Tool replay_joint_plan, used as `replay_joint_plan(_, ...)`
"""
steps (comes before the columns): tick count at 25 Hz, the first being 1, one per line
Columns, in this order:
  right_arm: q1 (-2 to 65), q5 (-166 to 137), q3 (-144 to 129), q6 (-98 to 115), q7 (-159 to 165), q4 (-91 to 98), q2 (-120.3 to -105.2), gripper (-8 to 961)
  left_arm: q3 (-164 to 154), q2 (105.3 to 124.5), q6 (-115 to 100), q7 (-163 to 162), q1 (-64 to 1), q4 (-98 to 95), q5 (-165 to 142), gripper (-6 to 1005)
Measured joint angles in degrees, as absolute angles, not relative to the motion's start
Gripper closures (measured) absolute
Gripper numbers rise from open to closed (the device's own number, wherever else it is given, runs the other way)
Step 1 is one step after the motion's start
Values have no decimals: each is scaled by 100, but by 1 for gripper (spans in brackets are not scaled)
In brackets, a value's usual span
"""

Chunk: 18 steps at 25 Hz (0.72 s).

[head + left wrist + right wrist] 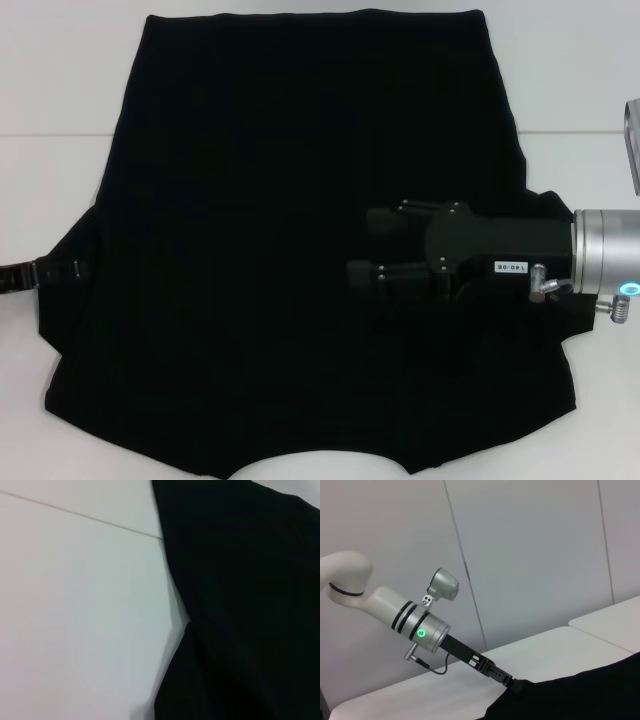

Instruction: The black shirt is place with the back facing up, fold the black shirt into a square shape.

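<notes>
two grippers meet the black shirt (pixel 300 250) — the left gripper (pixel 45 272) pinches its left sleeve edge; the right gripper (pixel 372 248), fingers apart and empty, hovers over the right half.

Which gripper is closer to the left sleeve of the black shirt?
Left. The left gripper is at the tip of the left sleeve of the black shirt; the right gripper is over the shirt's right half.

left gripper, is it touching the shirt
Touching. In the right wrist view the left gripper ends right at the shirt edge with cloth bunched at its tip; the head view shows it at the sleeve.
</notes>
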<state>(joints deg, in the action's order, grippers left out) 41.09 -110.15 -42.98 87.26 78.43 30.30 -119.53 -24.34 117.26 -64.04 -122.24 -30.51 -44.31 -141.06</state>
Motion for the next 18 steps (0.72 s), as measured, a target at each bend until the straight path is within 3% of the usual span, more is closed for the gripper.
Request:
replay_joint_plan(16,4118,-11005,-4297,8728,7849,3046,-11953,58,-2611,11742,-6092,-12279,-3082,-4420,-14122,270)
replay_joint_plan(18,4117,-11004,-4298,8727,7849,3050,-11953,58,-2623,11742,-6091,-12280,-3079,-4420,-14130,346)
